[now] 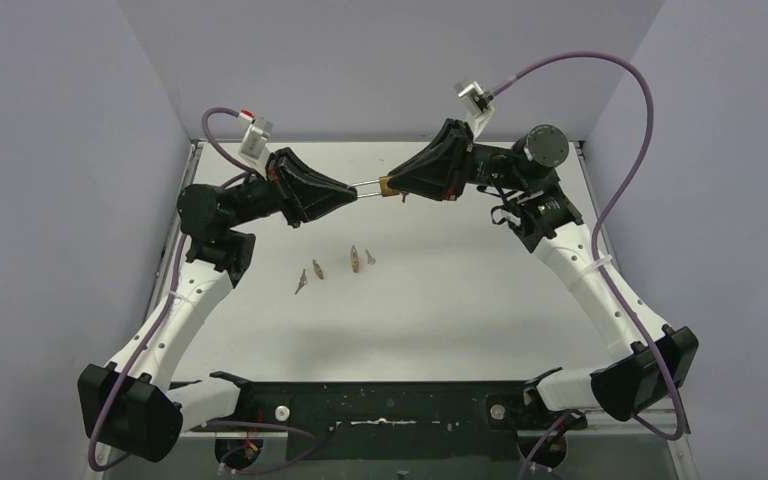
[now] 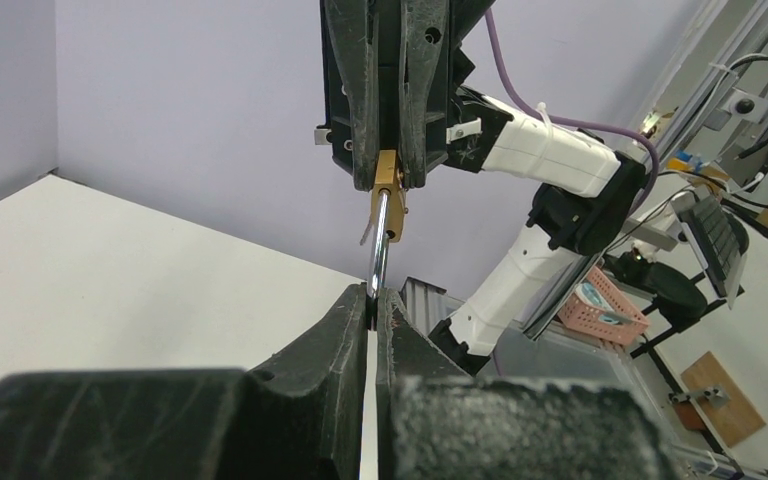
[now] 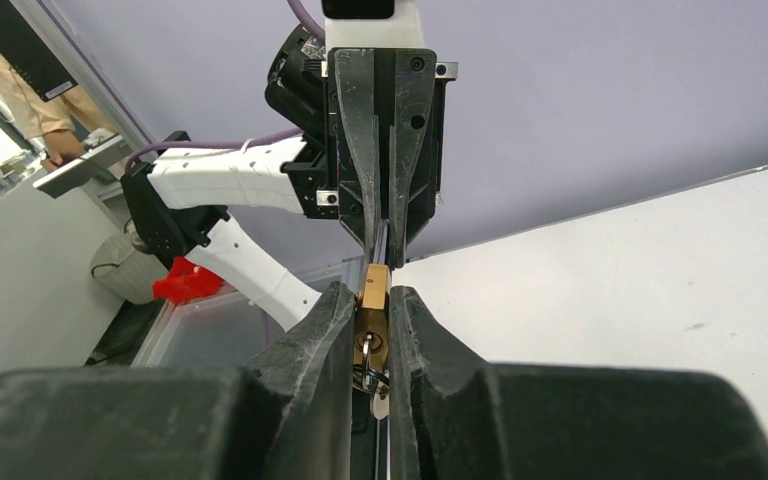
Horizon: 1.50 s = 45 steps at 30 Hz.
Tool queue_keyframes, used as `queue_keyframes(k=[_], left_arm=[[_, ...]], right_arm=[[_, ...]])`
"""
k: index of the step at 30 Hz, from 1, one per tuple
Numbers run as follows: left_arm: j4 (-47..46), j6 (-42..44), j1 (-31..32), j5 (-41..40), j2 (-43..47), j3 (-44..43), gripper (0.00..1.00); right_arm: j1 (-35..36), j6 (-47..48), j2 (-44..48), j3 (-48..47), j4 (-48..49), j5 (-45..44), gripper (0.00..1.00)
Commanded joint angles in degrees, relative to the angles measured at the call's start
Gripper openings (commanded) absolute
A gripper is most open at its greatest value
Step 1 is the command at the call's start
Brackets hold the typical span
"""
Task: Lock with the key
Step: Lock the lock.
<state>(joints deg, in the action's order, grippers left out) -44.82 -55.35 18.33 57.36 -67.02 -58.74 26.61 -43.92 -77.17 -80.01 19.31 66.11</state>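
while the left gripper [image 1: 350, 195] pinches its shackle [image 2: 381, 245], right gripper [image 1: 396, 186] clamps the padlock [image 3: 372, 285]

L hand [image 1: 353, 192] pinched shut, R hand [image 1: 392, 185] closed, arms raised, facing each other

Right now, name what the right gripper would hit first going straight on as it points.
The left gripper, facing it tip to tip. Only the padlock the right gripper holds and its shackle, in the left's fingers, lie between.

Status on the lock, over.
Left fingers shut on shackle. Right fingers shut on padlock body, midair between arms. Loose keys on table below. Nothing blocking.
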Motion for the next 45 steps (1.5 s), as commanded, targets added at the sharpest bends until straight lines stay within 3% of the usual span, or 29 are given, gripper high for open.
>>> queue_keyframes(k=[1,6,15,22,35,41,45], left_arm=[[-3.7,-3.5,0.1,-0.5,-1.4,-2.4,0.00],[-12.4,-11.9,0.2,2.5,-3.7,-3.5,0.00],[-14.4,-14.8,1.3,6.2,-4.2,-4.6,0.00],[-9.3,-9.2,3.5,4.1,-3.6,-4.0,0.00],[-6.9,-6.4,6.0,3.4,-3.5,-4.1,0.00],[1.9,0.7,5.9,2.7,-0.8,-4.3,0.00],[0.0,-0.7,6.0,2.7,-1.3,-4.2,0.00]], right_arm=[[0.1,3.4,2.5,-0.3,-0.6,-0.5,0.00],[0.2,8.3,3.6,-0.2,-3.9,-2.2,0.00],[0.2,12.4,4.5,-0.2,-6.3,-2.7,0.00],[3.2,10.6,3.2,0.6,-3.8,-3.5,0.00],[5.4,10.7,3.1,0.9,-4.1,-4.2,0.00],[4.7,12.7,3.5,-0.4,-8.1,-4.3,0.00],[5.2,11.3,3.3,0.8,-6.1,-4.0,0.00]])
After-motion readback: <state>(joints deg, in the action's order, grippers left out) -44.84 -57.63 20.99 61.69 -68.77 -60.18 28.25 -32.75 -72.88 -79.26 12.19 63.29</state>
